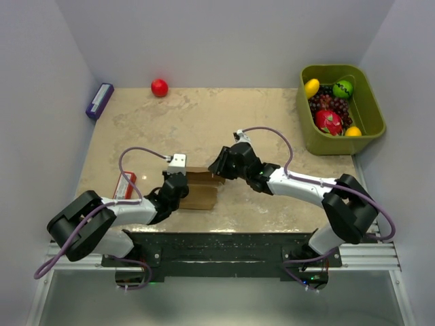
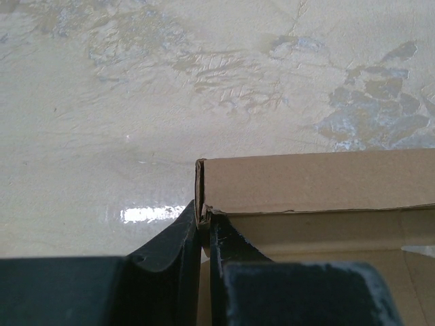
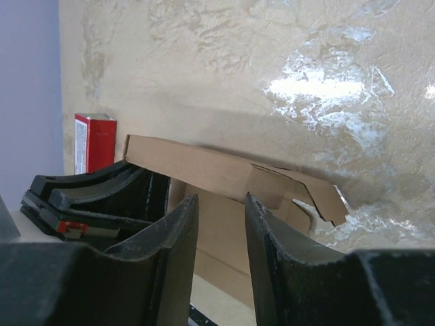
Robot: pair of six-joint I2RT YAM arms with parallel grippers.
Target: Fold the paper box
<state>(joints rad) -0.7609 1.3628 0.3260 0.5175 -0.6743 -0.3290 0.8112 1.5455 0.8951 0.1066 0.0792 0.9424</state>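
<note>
The brown paper box (image 1: 200,189) lies partly folded on the table between the two arms. My left gripper (image 1: 178,183) is shut on the box's left side wall; in the left wrist view the jaws (image 2: 202,227) pinch the thin cardboard edge, with the upright panel (image 2: 319,182) running to the right. My right gripper (image 1: 219,165) is open at the box's far right side. In the right wrist view its fingertips (image 3: 221,200) stand apart just in front of a raised panel (image 3: 204,170) with a tabbed flap (image 3: 309,193), holding nothing.
A flat red packet (image 1: 124,185) lies left of the left arm and shows in the right wrist view (image 3: 94,141). A purple-blue box (image 1: 99,100) and a red ball (image 1: 159,87) sit at the back left. A green bin (image 1: 370,102) of fruit stands back right.
</note>
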